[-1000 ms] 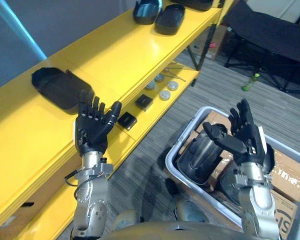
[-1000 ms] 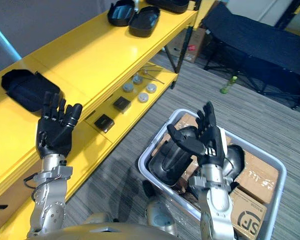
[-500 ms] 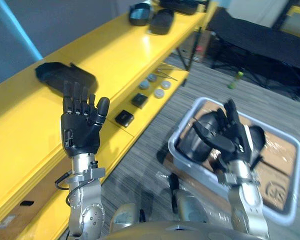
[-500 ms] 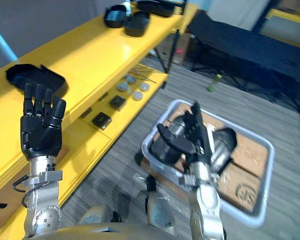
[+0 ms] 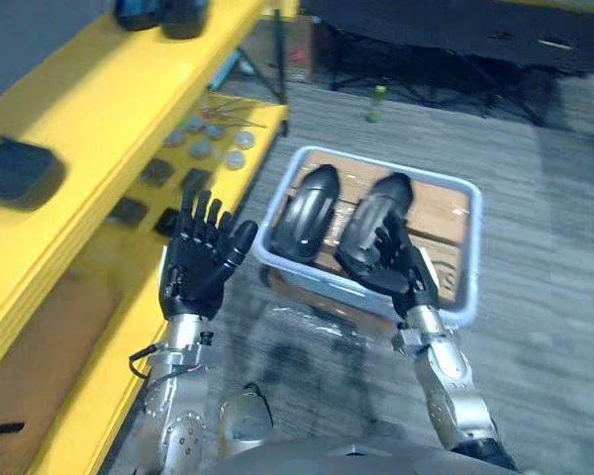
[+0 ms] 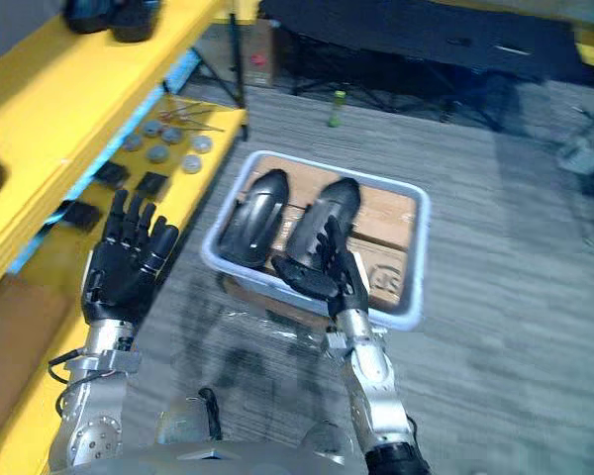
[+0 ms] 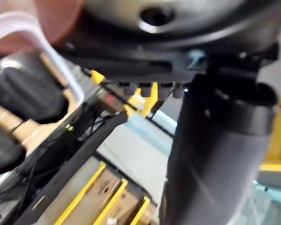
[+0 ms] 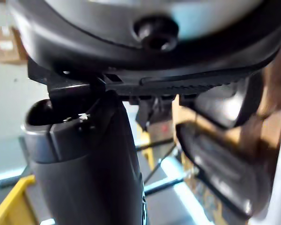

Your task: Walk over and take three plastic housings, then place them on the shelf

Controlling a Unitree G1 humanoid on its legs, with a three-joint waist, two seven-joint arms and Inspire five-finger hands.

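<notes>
Two black plastic housings lie side by side in a pale grey bin (image 5: 469,203) on the floor: one on the left (image 5: 304,210), one on the right (image 5: 374,220). My right hand (image 5: 402,267) is open, fingers straight, held just in front of the right housing at the bin's near rim. My left hand (image 5: 200,262) is open and raised, palm spread, between the yellow shelf (image 5: 74,119) and the bin, holding nothing. Another black housing (image 5: 15,170) rests on the shelf's top board at the left. More dark housings (image 6: 109,14) sit at the shelf's far end.
Small black blocks (image 5: 159,171) and round grey discs (image 5: 210,142) lie on the shelf's lower board. Cardboard shows under the housings in the bin. A dark folding cot (image 5: 445,40) and a green bottle (image 5: 377,96) stand beyond the bin on the grey carpet.
The camera has swung right and down, so the bin now sits centre and the shelf has slid left. My right hand has lowered toward the bin's near rim; both hands remain open.
</notes>
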